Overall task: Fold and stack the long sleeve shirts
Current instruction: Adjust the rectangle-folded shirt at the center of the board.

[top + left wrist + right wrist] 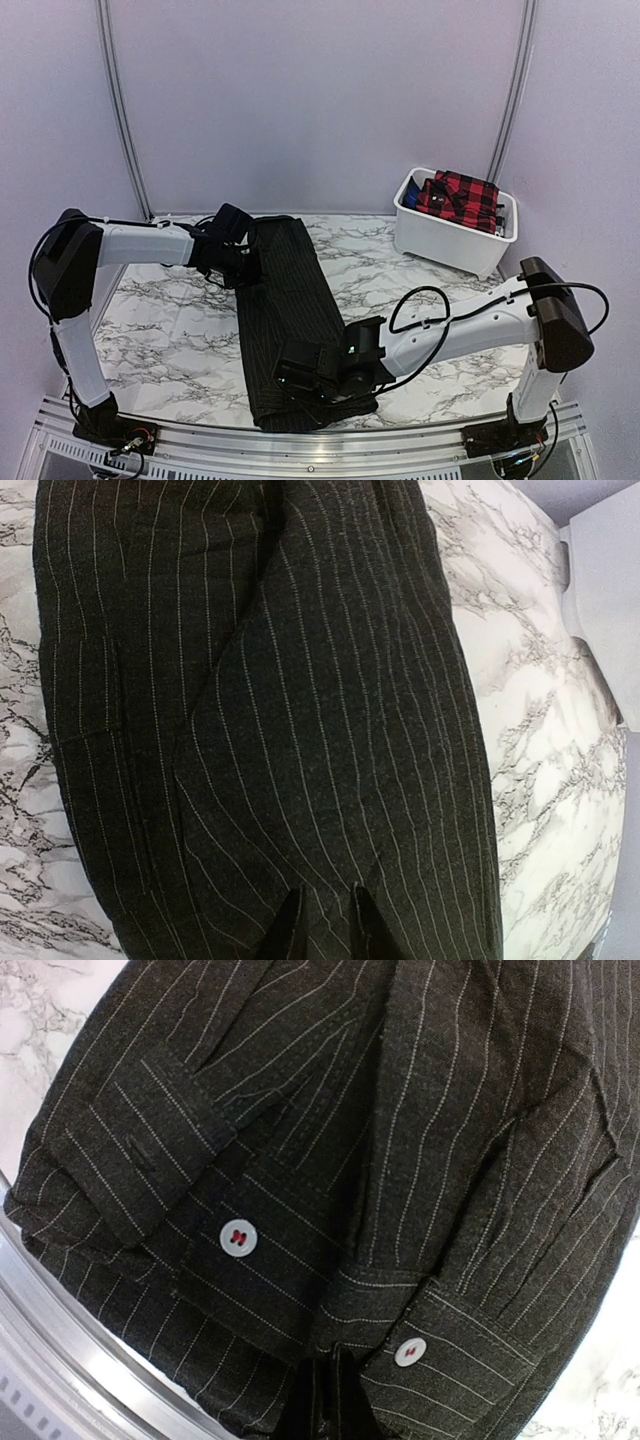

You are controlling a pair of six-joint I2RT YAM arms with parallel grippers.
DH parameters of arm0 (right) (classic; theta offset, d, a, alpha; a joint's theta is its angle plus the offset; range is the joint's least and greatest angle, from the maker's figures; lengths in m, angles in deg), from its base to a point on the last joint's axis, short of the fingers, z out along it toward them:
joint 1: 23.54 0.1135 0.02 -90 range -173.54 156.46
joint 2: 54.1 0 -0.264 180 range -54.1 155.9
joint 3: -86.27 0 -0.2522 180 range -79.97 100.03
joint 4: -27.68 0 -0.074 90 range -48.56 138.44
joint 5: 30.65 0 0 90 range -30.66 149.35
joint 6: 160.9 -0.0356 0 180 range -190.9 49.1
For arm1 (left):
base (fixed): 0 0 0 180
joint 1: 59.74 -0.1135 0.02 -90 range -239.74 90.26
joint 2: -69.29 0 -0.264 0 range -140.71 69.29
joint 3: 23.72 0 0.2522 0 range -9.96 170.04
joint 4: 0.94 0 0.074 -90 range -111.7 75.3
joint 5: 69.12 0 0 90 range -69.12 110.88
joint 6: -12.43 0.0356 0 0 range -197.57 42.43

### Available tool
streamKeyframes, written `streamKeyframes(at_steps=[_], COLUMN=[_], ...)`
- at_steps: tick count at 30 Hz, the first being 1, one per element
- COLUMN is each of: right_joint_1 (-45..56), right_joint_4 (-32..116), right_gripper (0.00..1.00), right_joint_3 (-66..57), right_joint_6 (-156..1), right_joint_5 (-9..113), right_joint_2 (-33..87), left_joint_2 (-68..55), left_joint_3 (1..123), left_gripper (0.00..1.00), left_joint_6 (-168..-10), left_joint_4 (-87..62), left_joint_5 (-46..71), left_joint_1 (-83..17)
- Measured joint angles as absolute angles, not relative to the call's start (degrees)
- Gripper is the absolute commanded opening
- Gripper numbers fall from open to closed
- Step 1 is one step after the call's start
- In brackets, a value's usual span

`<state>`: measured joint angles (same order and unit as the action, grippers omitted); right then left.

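While left pincer, barely parted, hovers over pinstriped shirt, right pincer closed tight, seemingly on it.

Saw only the tips of the left pincer, cropped by the wrist view's bottom edge. Could barely separate the right pincer from the pinstriped shirt, dark on dark and likewise cropped; could not tell whether any cloth sat inside its closed grip. Made out little of the plaid shirt behind the bin wall, and nothing of the bench beneath the pinstriped cloth.
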<state>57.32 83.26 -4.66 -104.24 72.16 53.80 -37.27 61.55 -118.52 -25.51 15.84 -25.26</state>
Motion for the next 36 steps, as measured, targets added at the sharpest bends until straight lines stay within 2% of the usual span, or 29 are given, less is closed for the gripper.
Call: streamKeyframes(at_steps=[5,14,20,29,36], right_joint_1=[57.47,57.63,56.23,46.83,40.73], right_joint_4=[83.20,82.48,79.50,63.42,51.70], right_gripper=[0.01,0.33,0.44,0.45,0.45], right_joint_3=[-4.72,-4.81,-7.52,-19.50,-28.70], right_joint_6=[-102.71,-102.12,-102.45,-105.05,-107.41], right_joint_5=[69.85,68.36,67.60,62.90,56.49], right_joint_2=[53.56,53.56,49.58,33.69,31.46], left_joint_2=[-40.51,-45.01,-45.64,-44.18,-52.31], left_joint_3=[62.55,62.73,64.59,70.75,82.53], left_gripper=[0.14,0.14,0.15,0.15,0.15], left_joint_6=[-118.17,-116.99,-115.24,-112.82,-111.59], left_joint_4=[-25.62,-25.71,-25.97,-25.03,-23.54], left_joint_5=[15.86,16.74,17.43,16.43,15.05], left_joint_1=[-26.18,-27.62,-28.47,-28.63,-29.06])
